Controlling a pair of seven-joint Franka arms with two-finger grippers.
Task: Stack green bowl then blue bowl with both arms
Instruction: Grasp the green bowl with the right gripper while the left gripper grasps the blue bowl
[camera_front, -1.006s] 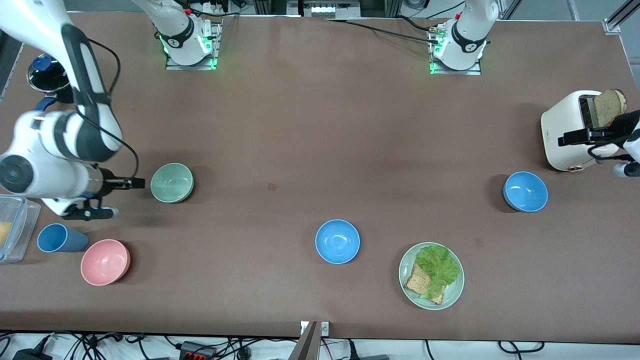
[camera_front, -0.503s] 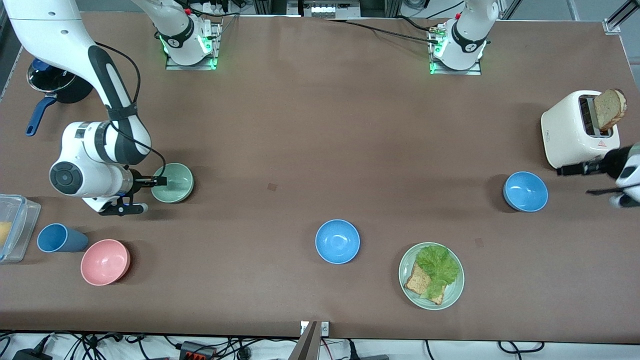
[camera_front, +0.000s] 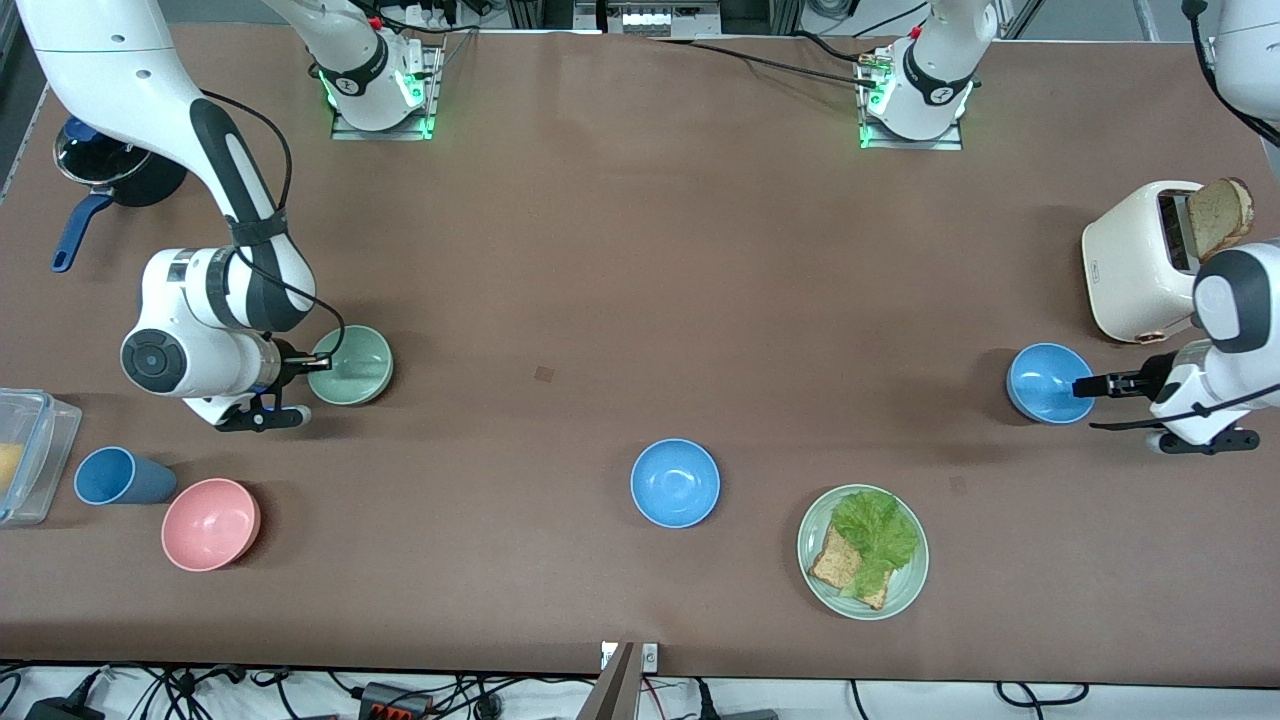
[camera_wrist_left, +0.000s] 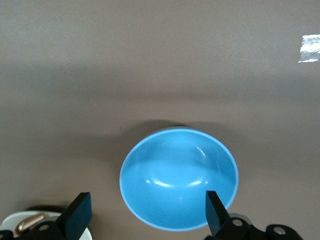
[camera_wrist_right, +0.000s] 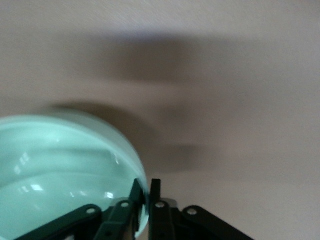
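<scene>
toaster (camera_front: 1140, 262) just beside blue bowl (camera_front: 1045, 383)

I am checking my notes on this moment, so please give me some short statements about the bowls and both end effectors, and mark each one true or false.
1. The right end effector is shut on the rim of the green bowl. True.
2. The left end effector is open over the blue bowl near the toaster. True.
3. The green bowl already sits inside a blue bowl. False: it stands alone on the table.
4. The pink bowl lies nearer to the front camera than the green bowl. True.
5. The plate holds only bread. False: it also holds lettuce.
</scene>
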